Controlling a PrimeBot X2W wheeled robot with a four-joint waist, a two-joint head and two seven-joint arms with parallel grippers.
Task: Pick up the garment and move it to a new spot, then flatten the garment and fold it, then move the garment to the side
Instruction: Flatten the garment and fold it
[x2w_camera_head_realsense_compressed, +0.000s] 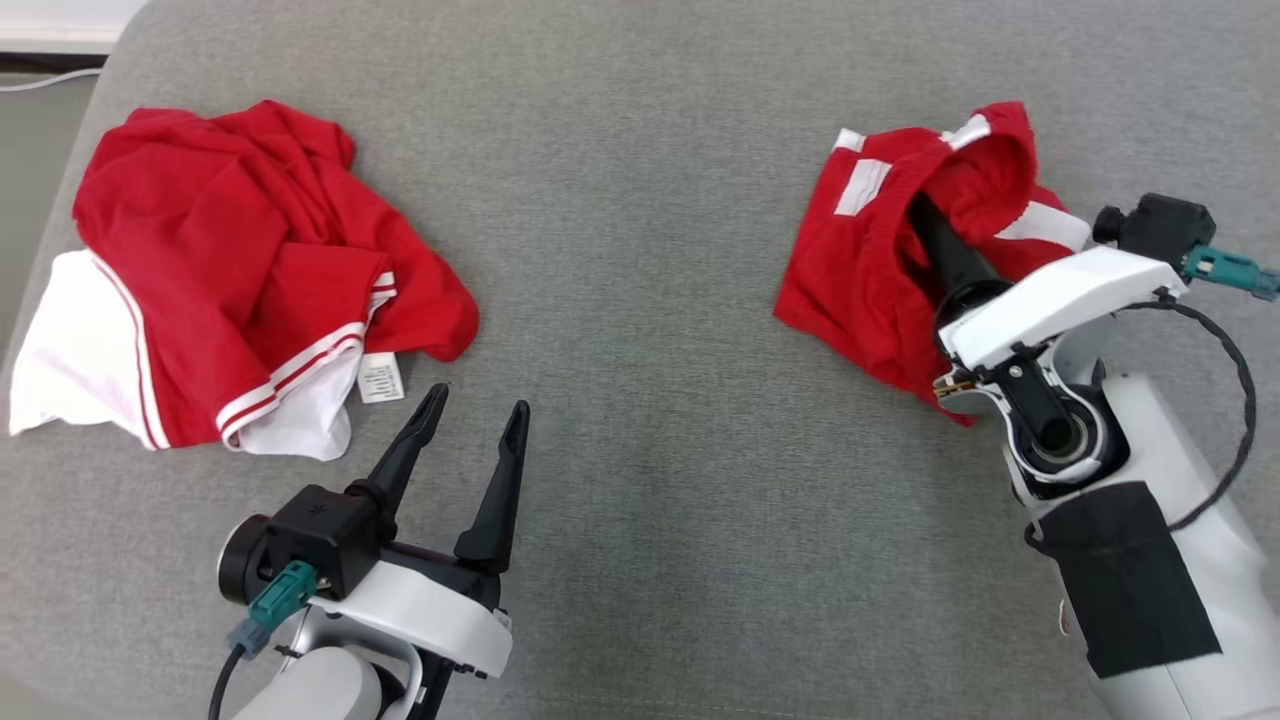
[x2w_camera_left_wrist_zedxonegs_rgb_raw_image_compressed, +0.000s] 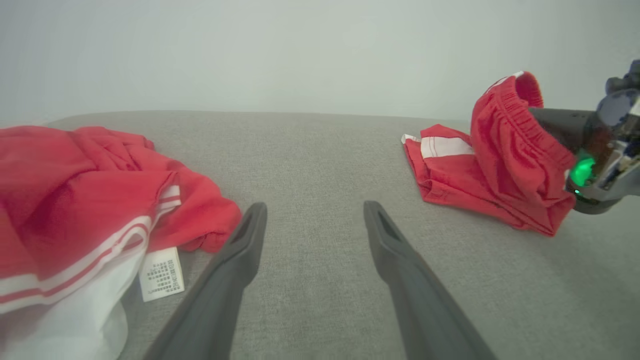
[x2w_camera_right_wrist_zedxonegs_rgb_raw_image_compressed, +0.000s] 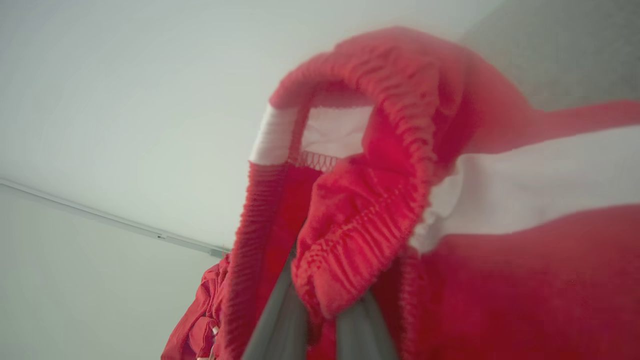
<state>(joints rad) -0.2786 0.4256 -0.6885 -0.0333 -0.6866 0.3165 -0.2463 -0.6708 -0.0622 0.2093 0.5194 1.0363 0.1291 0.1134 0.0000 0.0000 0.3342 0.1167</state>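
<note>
Presently right claw (x2w_camera_head_realsense_compressed: 930, 225) clamps the red shorts (x2w_camera_head_realsense_compressed: 860, 270), waistband up, legs lying crumpled; left claw (x2w_camera_head_realsense_compressed: 475, 410) spread

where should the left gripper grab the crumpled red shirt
Probably the striped hem fold by the care label: it lies at the red shirt's near edge, facing the open left gripper. Come in low from the robot's side.

Left gripper (x2w_camera_head_realsense_compressed: 478, 400) agape, right gripper (x2w_camera_head_realsense_compressed: 925, 215) closed
</note>
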